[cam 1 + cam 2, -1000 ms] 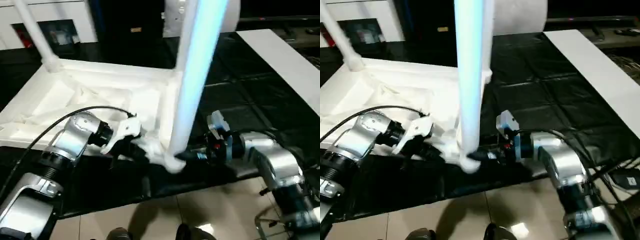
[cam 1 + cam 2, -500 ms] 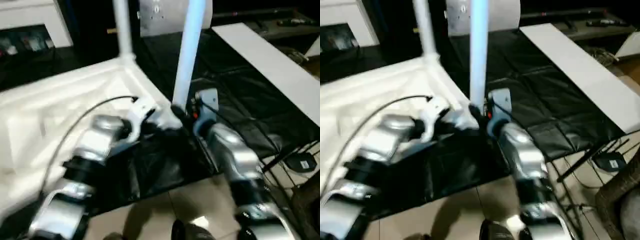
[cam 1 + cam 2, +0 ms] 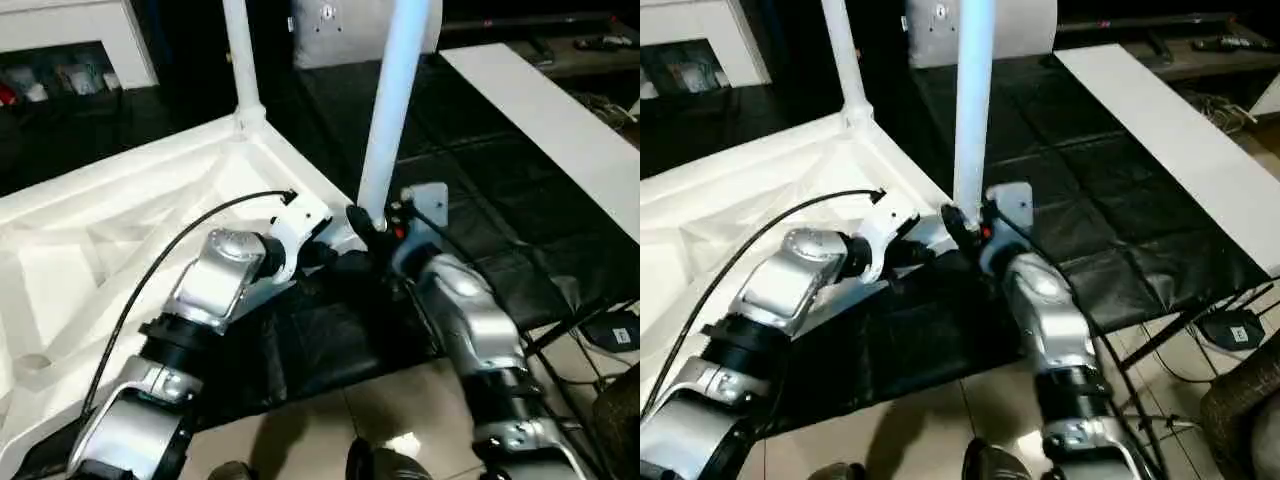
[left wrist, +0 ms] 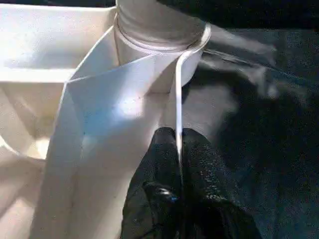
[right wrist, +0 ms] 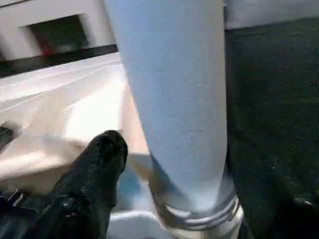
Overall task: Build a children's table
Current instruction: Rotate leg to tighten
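Children's table top (image 3: pixel 90 250), white plastic, flipped over on a black crinkly sheet (image 3: pixel 480 200) above the tile floor (image 3: pixel 330 430). Ribbed side up, flat and wide, with thin raised walls all around the edge. Long side running away toward the far left in the head views.

Two legs (image 3: pixel 392 120) (image 3: pixel 240 60) counted, both standing straight up from round corner sockets. Long, smooth, round white tubes, pointing up and out past the top of the head views. Near one planted in the corner closest to both arms, far one in the next corner back. Ring-shaped socket (image 4: pixel 159 55) hugging the bottom of the near leg.

Two arms, silver and shiny, each with a black cable or joints. Left pincer (image 4: pixel 178 139) squeezed tight on the thin upright wall of the top, just beside the near corner socket. Black rubbery fingers (image 4: pixel 159 154) pressed on both sides of that wall.

Right pincer (image 3: pixel 365 222) down at the foot of the near leg, partly open, not gripping. One black finger (image 5: pixel 99 159) close beside the leg with a gap between them.

One long flat white board (image 3: pixel 540 120) lying on the sheet off to the right, well apart from the table.
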Available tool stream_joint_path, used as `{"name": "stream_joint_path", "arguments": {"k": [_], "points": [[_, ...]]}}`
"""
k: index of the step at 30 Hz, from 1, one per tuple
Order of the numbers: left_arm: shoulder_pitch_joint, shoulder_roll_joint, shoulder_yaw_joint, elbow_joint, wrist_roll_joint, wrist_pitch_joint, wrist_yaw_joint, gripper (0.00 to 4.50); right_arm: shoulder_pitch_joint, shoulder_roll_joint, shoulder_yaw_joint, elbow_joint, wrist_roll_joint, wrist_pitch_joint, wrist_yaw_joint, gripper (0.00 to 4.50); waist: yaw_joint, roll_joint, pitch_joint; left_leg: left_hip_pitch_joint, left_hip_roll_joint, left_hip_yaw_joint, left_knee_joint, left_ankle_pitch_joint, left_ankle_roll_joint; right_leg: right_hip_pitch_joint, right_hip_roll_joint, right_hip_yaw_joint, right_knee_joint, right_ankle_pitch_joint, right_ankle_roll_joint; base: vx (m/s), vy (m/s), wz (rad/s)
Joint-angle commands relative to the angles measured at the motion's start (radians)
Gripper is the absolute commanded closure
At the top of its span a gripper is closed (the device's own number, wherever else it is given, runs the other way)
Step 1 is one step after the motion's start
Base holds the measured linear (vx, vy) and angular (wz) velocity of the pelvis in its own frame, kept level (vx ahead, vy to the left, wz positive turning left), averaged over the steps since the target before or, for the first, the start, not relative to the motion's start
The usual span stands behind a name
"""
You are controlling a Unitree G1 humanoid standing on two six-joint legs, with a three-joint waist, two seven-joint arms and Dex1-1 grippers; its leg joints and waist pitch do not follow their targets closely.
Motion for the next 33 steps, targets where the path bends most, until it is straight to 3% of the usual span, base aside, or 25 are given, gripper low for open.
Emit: {"name": "stream_joint_path", "arguments": {"k": [1, 4, 6, 10, 13, 19, 20, 21, 22, 26, 27, 29, 33], "points": [[0.010, 0.033, -0.025, 0.002, -0.044, -0.078, -0.115, 4.50, 0.036, -0.094, 0.045, -0.077, 0.038, 0.038, 0.190, 0.78, 0.005, 0.003, -0.072, -0.012, 0.007, 0.007, -0.047, 0.025, 0.212, 0.096, -0.060, 0.064, -0.059, -0.185, -0.164, 0.000, 0.000, 0.00], [0.016, 0.074, -0.035, 0.012, -0.068, -0.136, -0.208, 4.50, 0.051, -0.188, 0.057, -0.099, 0.058, 0.036, 0.315, 0.44, 0.014, -0.002, -0.071, -0.010, 0.008, 0.010, -0.048, 0.004, 0.213, 0.094, -0.063, 0.066, -0.065, -0.234, -0.150, 0.000, 0.000, 0.00], [0.024, 0.120, -0.064, 0.008, -0.083, -0.189, -0.307, 4.50, 0.048, -0.252, 0.061, -0.100, 0.078, 0.027, 0.404, 0.44, 0.018, -0.001, -0.068, -0.010, 0.011, 0.010, -0.052, -0.023, 0.183, 0.091, -0.066, 0.066, -0.071, -0.298, -0.138, 0.000, 0.000, 0.00], [0.030, 0.170, -0.100, 0.002, -0.088, -0.250, -0.419, 4.50, 0.038, -0.320, 0.083, -0.093, 0.100, 0.037, 0.534, 0.44, 0.032, 0.000, -0.068, -0.004, 0.016, 0.010, -0.054, -0.042, 0.163, 0.086, -0.066, 0.068, -0.071, -0.315, -0.140, 0.000, 0.000, 0.00], [0.024, 0.232, -0.157, 0.019, -0.077, -0.363, -0.558, 4.50, 0.013, -0.387, 0.131, -0.061, 0.121, 0.034, 0.703, 0.44, 0.041, -0.007, -0.068, -0.003, 0.018, 0.011, -0.055, -0.044, 0.165, 0.085, -0.067, 0.070, -0.068, -0.310, -0.142, 0.000, 0.000, 0.00], [0.003, 0.260, -0.185, 0.041, -0.076, -0.431, -0.650, 4.50, -0.036, -0.401, 0.167, -0.003, 0.124, 0.017, 0.816, 0.71, 0.052, -0.005, -0.074, -0.006, 0.021, 0.011, -0.051, -0.001, 0.168, 0.086, -0.069, 0.070, -0.055, -0.253, -0.168, 0.000, 0.000, 0.00], [-0.011, 0.268, -0.200, 0.053, -0.070, -0.455, -0.682, 4.50, -0.058, -0.398, 0.184, 0.015, 0.133, 0.018, 0.865, 0.82, 0.050, -0.012, -0.075, -0.007, 0.022, 0.012, -0.051, 0.001, 0.169, 0.088, -0.069, 0.071, -0.054, -0.247, -0.169, 0.000, 0.000, 0.00], [-0.017, 0.271, -0.206, 0.059, -0.069, -0.463, -0.692, 4.50, -0.064, -0.400, 0.191, 0.019, 0.138, 0.016, 0.884, 0.89, 0.052, -0.010, -0.075, -0.009, 0.019, 0.011, -0.050, 0.005, 0.172, 0.090, -0.069, 0.070, -0.052, -0.246, -0.171, 0.000, 0.000, 0.00], [-0.020, 0.272, -0.209, 0.063, -0.069, -0.470, -0.698, 4.50, -0.067, -0.401, 0.197, 0.018, 0.143, 0.017, 0.895, 0.97, 0.053, -0.014, -0.074, -0.009, 0.020, 0.013, -0.050, 0.004, 0.172, 0.089, -0.071, 0.071, -0.053, -0.249, -0.168, 0.000, 0.000, 0.00], [-0.035, 0.263, -0.219, 0.075, -0.075, -0.500, -0.727, 4.50, -0.082, -0.394, 0.218, 0.018, 0.158, 0.037, 0.936, 1.32, 0.060, -0.013, -0.075, -0.008, 0.018, 0.013, -0.050, 0.005, 0.160, 0.089, -0.070, 0.071, -0.055, -0.282, -0.149, 0.000, 0.000, 0.00], [-0.040, 0.259, -0.223, 0.077, -0.080, -0.505, -0.735, 4.50, -0.088, -0.389, 0.226, 0.022, 0.155, 0.035, 0.947, 1.41, 0.060, -0.019, -0.073, -0.008, 0.018, 0.014, -0.051, 0.002, 0.159, 0.088, -0.069, 0.070, -0.058, -0.292, -0.145, 0.000, 0.000, 0.00], [-0.048, 0.253, -0.228, 0.082, -0.083, -0.509, -0.742, 4.50, -0.095, -0.383, 0.235, 0.033, 0.151, 0.034, 0.962, 1.58, 0.061, -0.015, -0.072, -0.008, 0.020, 0.013, -0.051, -0.004, 0.149, 0.087, -0.070, 0.070, -0.058, -0.305, -0.143, 0.000, 0.000, 0.00], [-0.063, 0.249, -0.239, 0.110, -0.081, -0.535, -0.743, 4.50, -0.104, -0.376, 0.246, 0.048, 0.153, 0.042, 0.988, 1.92, 0.061, -0.016, -0.071, -0.006, 0.021, 0.012, -0.051, -0.014, 0.142, 0.085, -0.069, 0.071, -0.058, -0.299, -0.151, 0.000, 0.000, 0.00]]}}
